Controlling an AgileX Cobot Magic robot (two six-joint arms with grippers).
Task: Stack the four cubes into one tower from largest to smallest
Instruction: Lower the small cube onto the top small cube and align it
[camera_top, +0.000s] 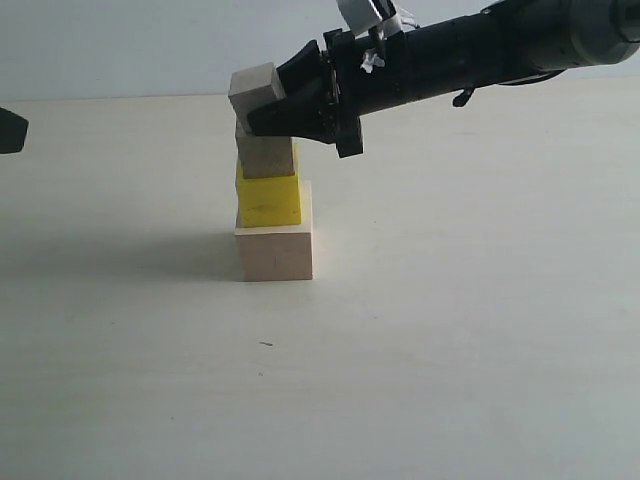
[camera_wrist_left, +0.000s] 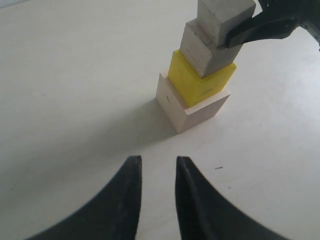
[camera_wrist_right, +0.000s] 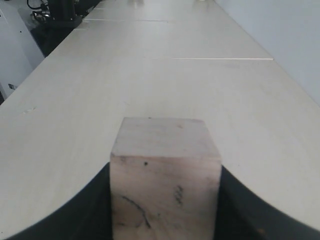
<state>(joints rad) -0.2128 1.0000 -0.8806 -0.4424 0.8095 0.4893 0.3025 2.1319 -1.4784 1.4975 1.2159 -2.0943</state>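
While my right jaws grip the top small cube (camera_wrist_right: 165, 175) between them, my left jaws stand slightly parted and empty, the tower (camera_wrist_left: 200, 82) ahead of them.

A pale cream counter (camera_top: 450, 350) is filling most of the scene, its matte top catching soft, even light. A plain bluish-white wall (camera_top: 120, 45) is rising behind its far edge. A faint shadow (camera_top: 120, 255) is lying across the counter on the left of the exterior view. In the right wrist view the counter is stretching far away, a thin seam (camera_wrist_right: 222, 58) crossing it, with dark equipment (camera_wrist_right: 60, 10) and a white panel (camera_wrist_right: 12, 60) standing off one side
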